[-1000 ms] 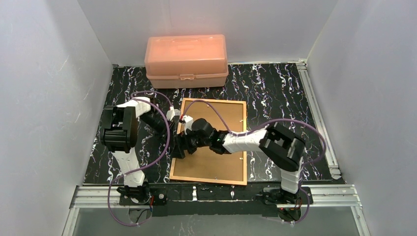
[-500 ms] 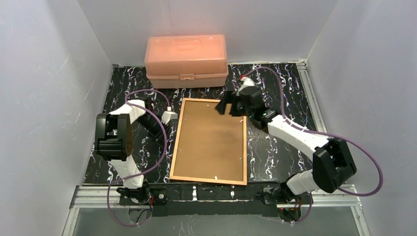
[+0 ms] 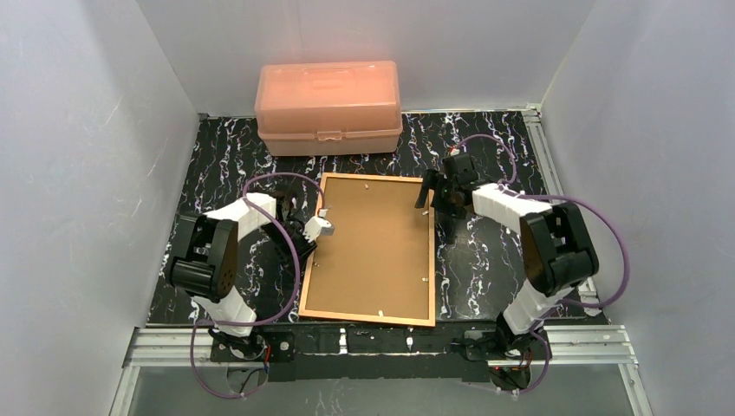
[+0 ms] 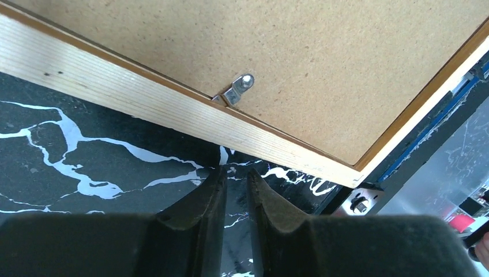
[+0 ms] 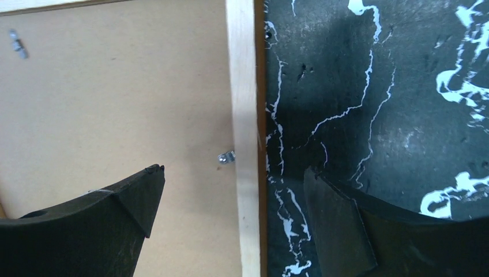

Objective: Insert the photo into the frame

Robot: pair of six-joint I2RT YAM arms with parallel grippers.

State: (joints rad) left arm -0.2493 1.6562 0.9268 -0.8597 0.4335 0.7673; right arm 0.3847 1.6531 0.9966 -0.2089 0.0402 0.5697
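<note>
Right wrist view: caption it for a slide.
Open right gripper straddling the frame's pale wooden edge, a metal retaining clip beside the brown backing board.
</note>
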